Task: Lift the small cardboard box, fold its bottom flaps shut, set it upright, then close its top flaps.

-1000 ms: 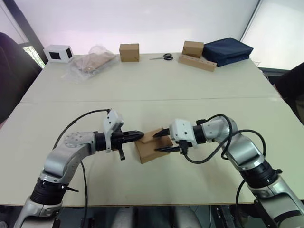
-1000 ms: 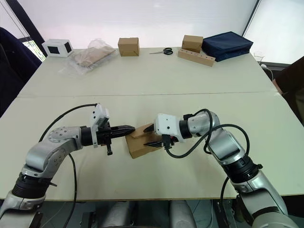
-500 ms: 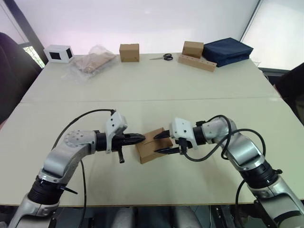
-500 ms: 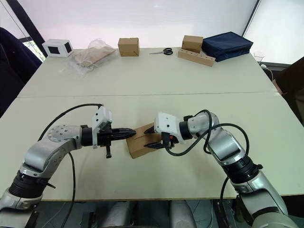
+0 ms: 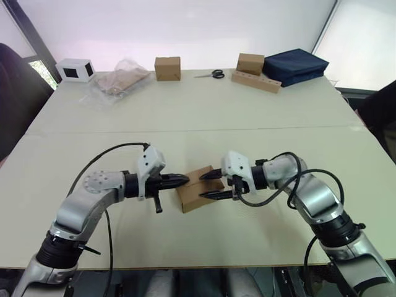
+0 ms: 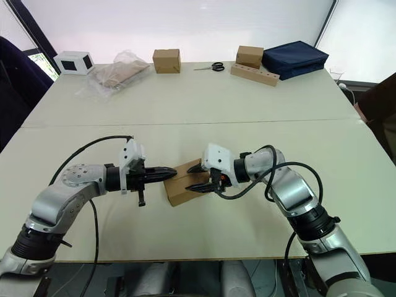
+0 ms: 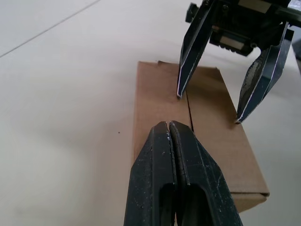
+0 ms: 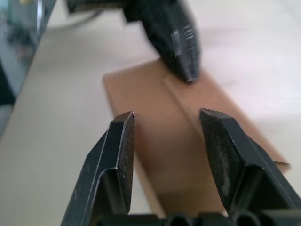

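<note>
The small cardboard box lies between the closed, empty left end effector and the open, empty right end effector, which can draw back now that the top flaps are closed.

Looks like a lab or office: pale worktable, bright windows, scissors, spare cartons.

The small cardboard box lay flat on the table, near the front edge. The left gripper pointed at its left end, fingers pressed together, and seemed to touch it. The right gripper was at the box's right end, its fingers spread apart.
</note>
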Available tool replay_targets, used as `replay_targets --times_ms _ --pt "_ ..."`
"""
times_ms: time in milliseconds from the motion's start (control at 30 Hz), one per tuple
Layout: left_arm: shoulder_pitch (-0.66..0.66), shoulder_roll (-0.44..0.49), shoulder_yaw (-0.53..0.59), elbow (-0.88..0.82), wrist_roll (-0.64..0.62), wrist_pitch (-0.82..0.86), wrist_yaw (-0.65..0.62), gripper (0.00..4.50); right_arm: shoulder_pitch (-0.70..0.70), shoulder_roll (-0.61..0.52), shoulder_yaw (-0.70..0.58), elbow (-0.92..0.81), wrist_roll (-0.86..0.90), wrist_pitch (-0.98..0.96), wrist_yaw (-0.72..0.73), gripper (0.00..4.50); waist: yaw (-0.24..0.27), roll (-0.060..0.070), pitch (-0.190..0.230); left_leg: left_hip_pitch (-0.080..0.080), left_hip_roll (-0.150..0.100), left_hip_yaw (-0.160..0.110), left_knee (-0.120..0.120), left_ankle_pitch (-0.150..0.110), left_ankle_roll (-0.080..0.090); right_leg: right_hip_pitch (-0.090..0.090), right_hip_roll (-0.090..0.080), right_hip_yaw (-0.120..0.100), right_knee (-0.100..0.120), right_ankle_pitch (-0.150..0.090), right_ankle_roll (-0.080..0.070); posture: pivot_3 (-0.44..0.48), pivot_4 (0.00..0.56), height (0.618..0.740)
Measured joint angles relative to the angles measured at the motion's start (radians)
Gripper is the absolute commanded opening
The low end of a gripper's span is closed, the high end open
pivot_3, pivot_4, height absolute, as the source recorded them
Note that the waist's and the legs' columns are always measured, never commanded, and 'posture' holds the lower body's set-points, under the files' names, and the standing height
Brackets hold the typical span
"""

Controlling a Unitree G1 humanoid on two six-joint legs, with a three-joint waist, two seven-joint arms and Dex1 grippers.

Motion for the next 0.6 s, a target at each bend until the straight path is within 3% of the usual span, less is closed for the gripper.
replay_targets --times_ms 167,300,467,600 --pt "0.111 0.079 0.155 -0.132 -0.148 0.119 0.013 0.00 0.084 -0.020 -0.187 -0.122 0.163 0.105 -0.060 2.21 -0.001 0.000 0.000 0.000 0.000 0.000 0.000 -0.001 0.001 0.000 0.000 0.000 0.000 0.000 0.000 0.000 0.150 0.740" --pt "0.263 0.147 0.285 -0.234 -0.268 0.213 0.038 0.00 0.240 -0.101 -0.296 -0.206 0.267 0.199 -0.088 2.21 0.004 0.000 0.000 0.000 0.000 0.000 0.000 -0.001 0.002 0.001 -0.001 0.000 -0.001 0.000 0.000 0.000 0.150 0.740" --pt "0.420 0.157 0.357 -0.291 -0.290 0.233 0.079 0.00 0.435 -0.164 -0.358 -0.278 0.310 0.229 -0.109 2.21 0.016 0.000 0.000 0.002 0.000 0.003 0.000 -0.001 0.002 0.003 0.000 0.000 -0.002 0.000 0.000 0.000 0.150 0.740" --pt "0.433 0.157 0.357 -0.290 -0.275 0.213 0.097 0.00 0.419 -0.151 -0.351 -0.284 0.313 0.213 -0.154 2.21 0.019 0.000 0.000 0.003 0.001 0.004 0.000 -0.001 0.002 0.003 0.001 0.000 -0.001 0.000 -0.001 0.000 0.150 0.740"
